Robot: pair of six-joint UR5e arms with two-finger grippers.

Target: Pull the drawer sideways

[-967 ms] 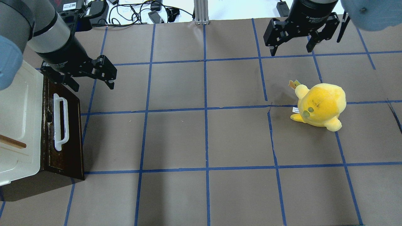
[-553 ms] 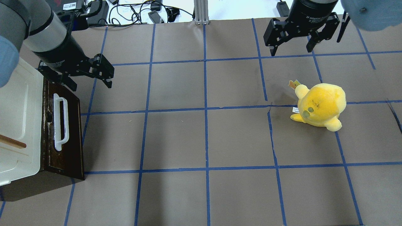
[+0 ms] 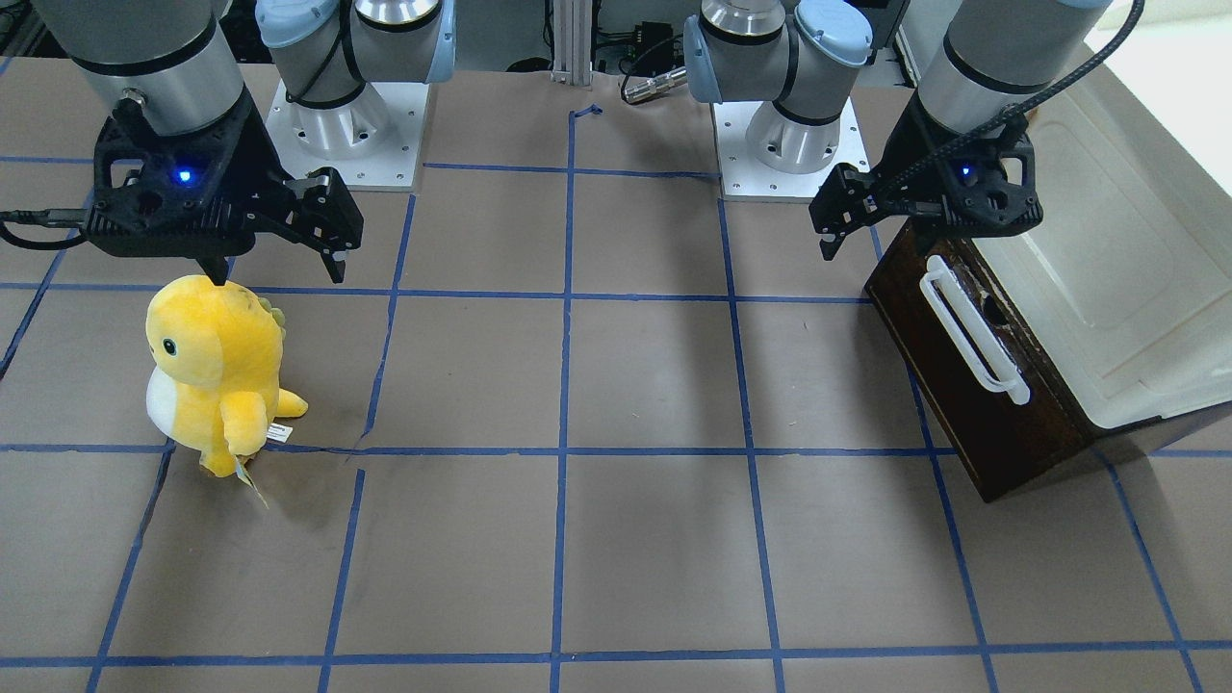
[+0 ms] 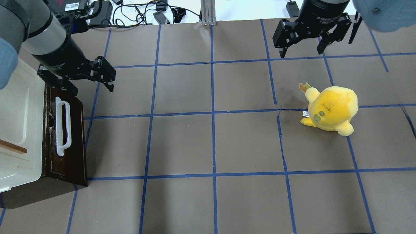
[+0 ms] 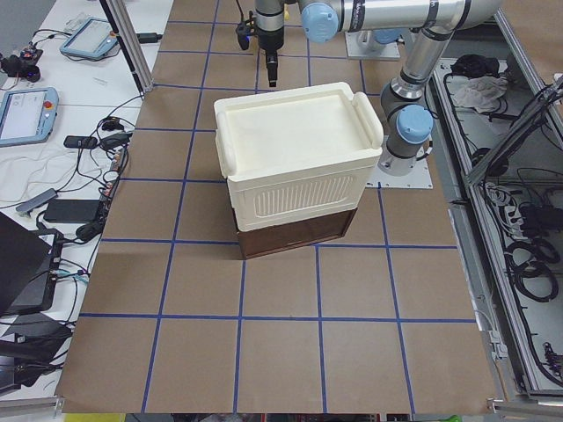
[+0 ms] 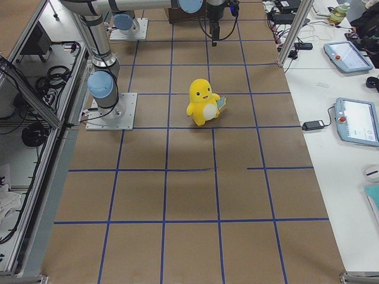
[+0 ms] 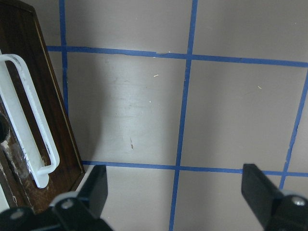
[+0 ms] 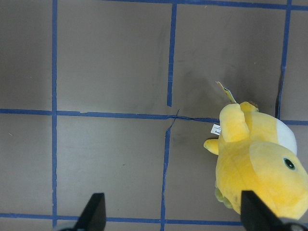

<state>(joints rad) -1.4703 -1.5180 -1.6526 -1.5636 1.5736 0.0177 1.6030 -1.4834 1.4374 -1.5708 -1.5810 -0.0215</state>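
Standing by the table, I judge that the job has barely begun: the drawer (image 4: 76, 139) looks fully pushed in, its dark front flush under the cabinet (image 4: 19, 123) and none of its inside showing. The left gripper (image 4: 92, 88) hovers with its fingers spread wide and nothing between them. The drawer front sits just beside and below it, and the white handle (image 4: 61, 126) lies off to the side of its fingers, close but untouched. In the left wrist view the handle runs along the edge, outside the gap between the fingers. What is left, as I read it, is nearly everything: bringing the fingers round the handle, closing on it, then drawing the drawer out sideways. The right gripper (image 4: 301, 52) hangs wide open and empty too, far across from the drawer, with the plush toy (image 4: 331, 109) on the table (image 4: 211, 146) a little way in front of it. Counting up: one drawer, one handle, one cabinet, one plush toy, two grippers.
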